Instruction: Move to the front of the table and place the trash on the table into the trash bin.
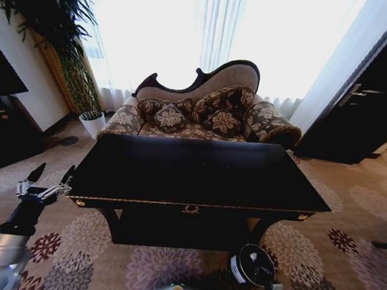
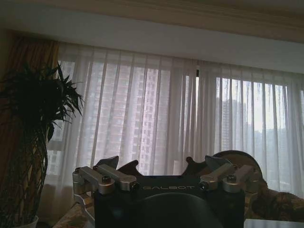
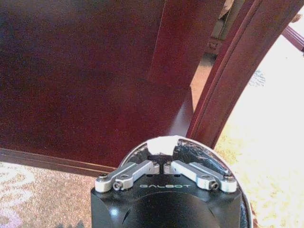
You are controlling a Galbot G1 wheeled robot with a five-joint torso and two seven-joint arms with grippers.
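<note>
The glossy black table [image 1: 198, 171] with gold trim stands straight ahead; I see no trash on its top. The trash bin [image 1: 252, 265] sits on the carpet below its front edge, right of centre. In the right wrist view my right gripper [image 3: 161, 149] hangs over the bin's round rim [image 3: 213, 154] and black liner. It is shut, with a crumpled white piece of trash [image 3: 164, 142] at its tips. The table's dark underside [image 3: 85, 71] and a leg [image 3: 228, 80] lie just beyond. My left gripper [image 1: 52, 176] is raised and open beside the table's front left corner, holding nothing.
A patterned sofa [image 1: 201, 113] with cushions stands behind the table, before bright curtained windows. A tall potted plant [image 1: 86, 94] is at the back left, a dark cabinet [image 1: 6, 129] on the left and a dark door [image 1: 370, 109] on the right. Patterned carpet surrounds the table.
</note>
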